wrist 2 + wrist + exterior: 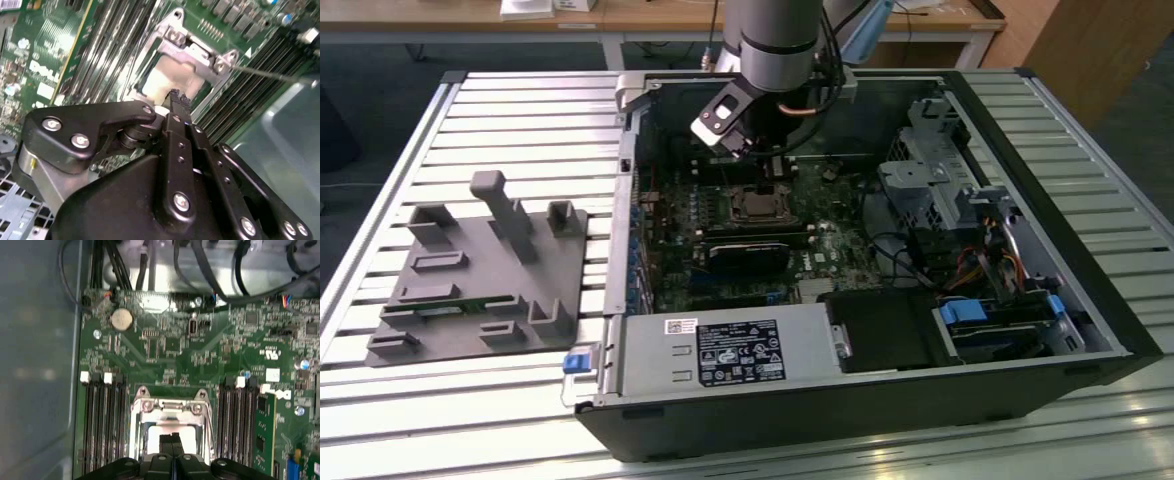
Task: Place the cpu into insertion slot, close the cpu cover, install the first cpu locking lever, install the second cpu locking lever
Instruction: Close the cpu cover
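Gripper (172, 436) has its fingers pinched together with nothing between them, tips right over the cpu (151, 430). The cpu sits in the insertion slot (758, 205), with the cpu cover (172, 409) lying flat around it. Memory slots (102, 425) flank it on the green motherboard (170, 350), inside the open PC case (881, 400).

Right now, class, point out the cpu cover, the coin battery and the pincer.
cpu cover (170, 408): first wrist view, bar between its screws.
coin battery (121, 319): first wrist view, its round face.
pincer (172, 440): first wrist view, between its fingertips.
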